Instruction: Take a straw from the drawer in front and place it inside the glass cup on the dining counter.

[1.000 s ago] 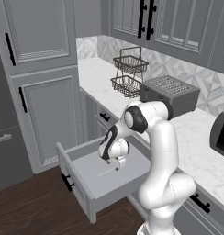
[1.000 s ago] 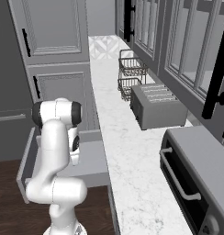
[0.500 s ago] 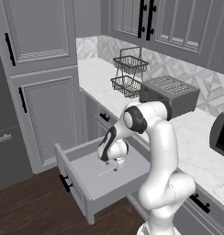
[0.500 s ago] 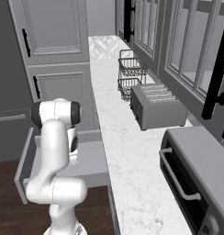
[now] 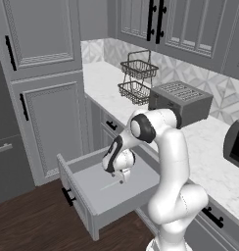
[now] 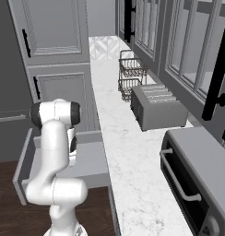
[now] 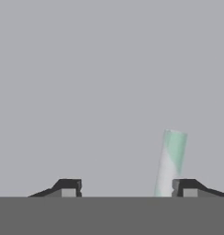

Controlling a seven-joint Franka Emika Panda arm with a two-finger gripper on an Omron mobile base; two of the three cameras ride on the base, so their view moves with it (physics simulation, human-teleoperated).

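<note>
The grey drawer (image 5: 78,195) stands pulled out below the worktop, and its floor (image 6: 90,159) shows beside the arm. The straw (image 5: 111,186), a thin pale stick, lies flat on the drawer floor. My gripper (image 5: 123,177) reaches down into the drawer just above the straw, jaws open. In the hand view the straw's end (image 7: 170,161) rises close against the inner side of the right fingertip (image 7: 188,188), between the fingers of the gripper (image 7: 127,190). Nothing is gripped. The glass cup and the dining counter are out of view.
A marble worktop (image 5: 209,152) runs above the drawer, carrying wire baskets (image 5: 138,78), a toaster (image 5: 180,100) and a toaster oven (image 6: 197,179). Tall grey cabinet doors (image 5: 53,122) stand left of the drawer. Dark wood floor (image 5: 33,220) lies in front.
The hand has moved slightly outward, along with the drawer. The jaws have stayed open, barely narrower.
</note>
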